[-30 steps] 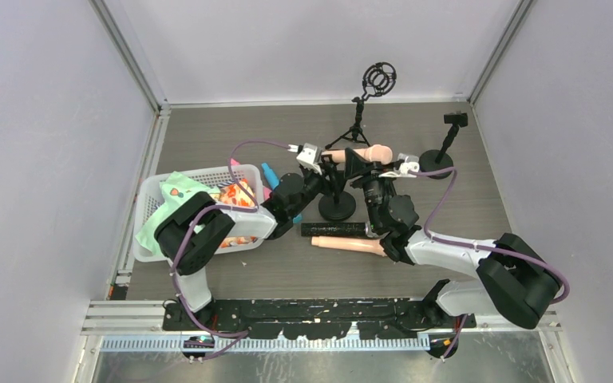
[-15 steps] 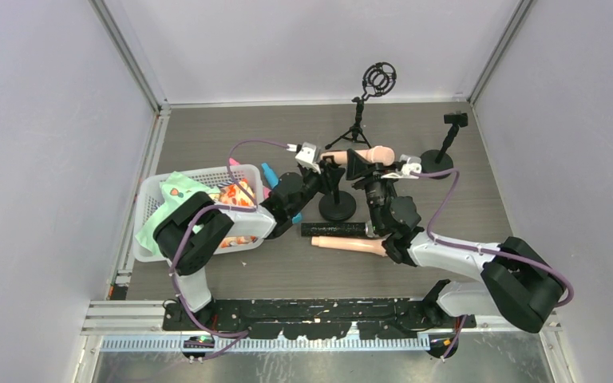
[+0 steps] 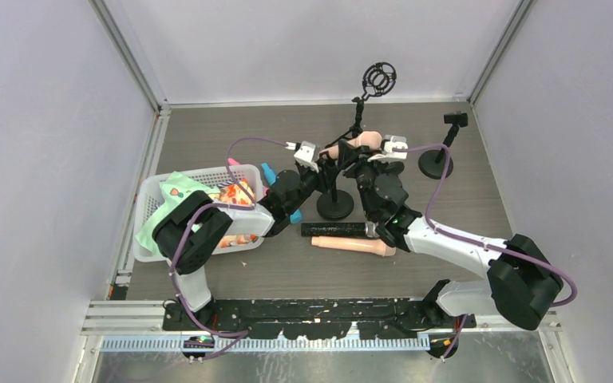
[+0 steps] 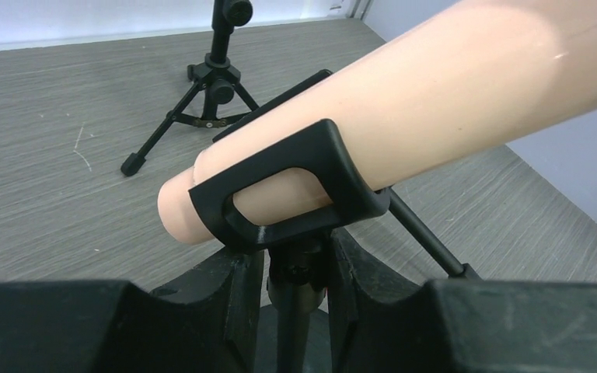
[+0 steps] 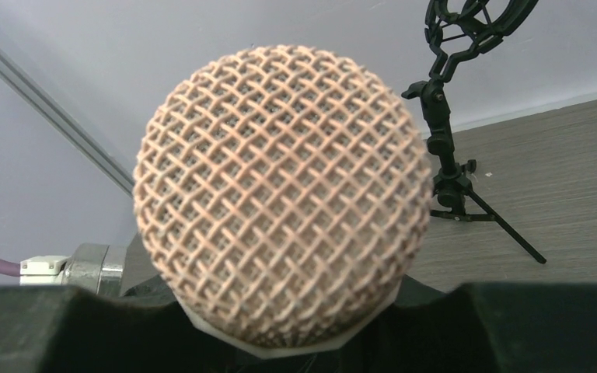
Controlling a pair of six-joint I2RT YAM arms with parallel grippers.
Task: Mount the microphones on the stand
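Left gripper, wider a second ago, now pinches narrowly on the post of the round-base stand, steadying it. Right gripper grips the peach microphone just below its mesh head. The microphone has tilted upward inside the clip, so it looks nearly seated.

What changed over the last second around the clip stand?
The left tool closed on the stem under the clip. The right tool, holding the peach microphone just below its head, swung that end toward the back wall, tilting it. The black microphone and other peach microphone stayed on the table.
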